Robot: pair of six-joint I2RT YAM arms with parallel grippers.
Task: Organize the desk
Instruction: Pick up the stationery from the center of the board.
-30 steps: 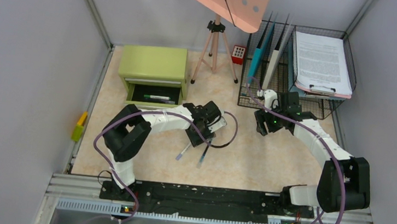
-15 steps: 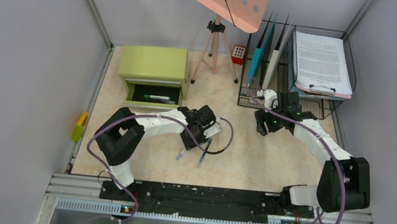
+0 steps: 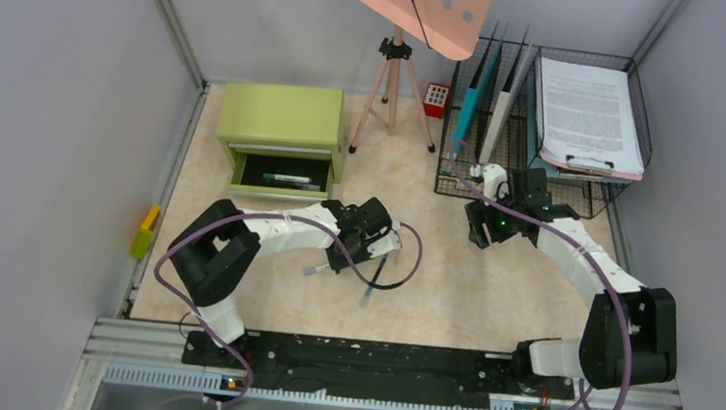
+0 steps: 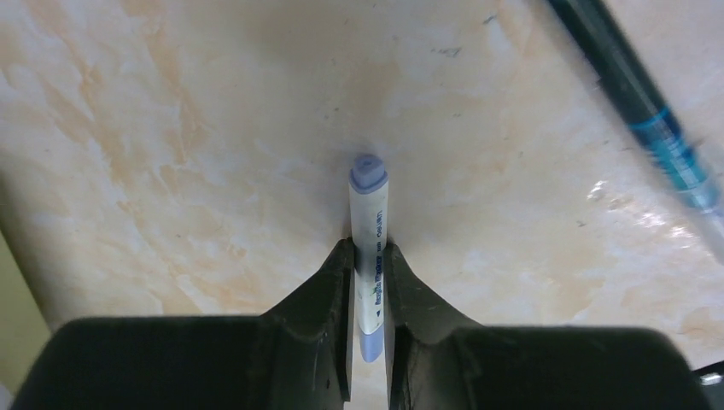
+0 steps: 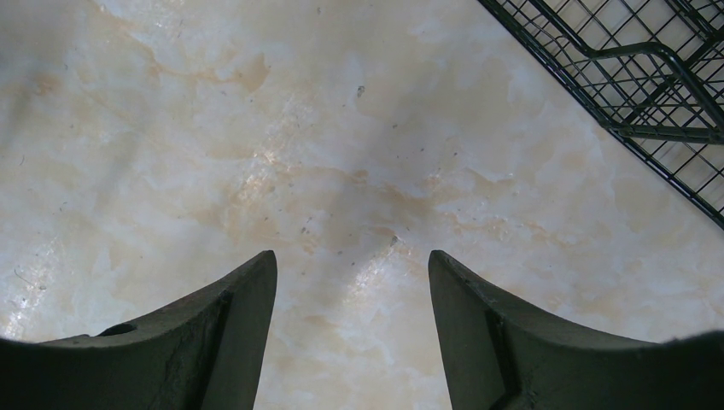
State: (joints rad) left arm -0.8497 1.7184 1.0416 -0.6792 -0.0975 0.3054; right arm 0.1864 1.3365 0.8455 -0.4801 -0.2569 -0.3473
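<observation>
Left gripper (image 4: 367,256): squeezing a pale purple marker (image 4: 369,213).
Right gripper (image 5: 352,265): jaws wide apart above the desk (image 3: 471,296).
Green drawer (image 3: 280,191): open, pens (image 3: 289,178) inside.
Wire tray (image 3: 586,55): papers (image 3: 589,111) inside.

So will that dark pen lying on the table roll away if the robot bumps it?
Probably yes: the dark pen looks round and slim, lying flat on the smooth desk, so a sideways nudge would likely roll it. It seems stiff and light, like the marker the left gripper pinches without bending.
</observation>
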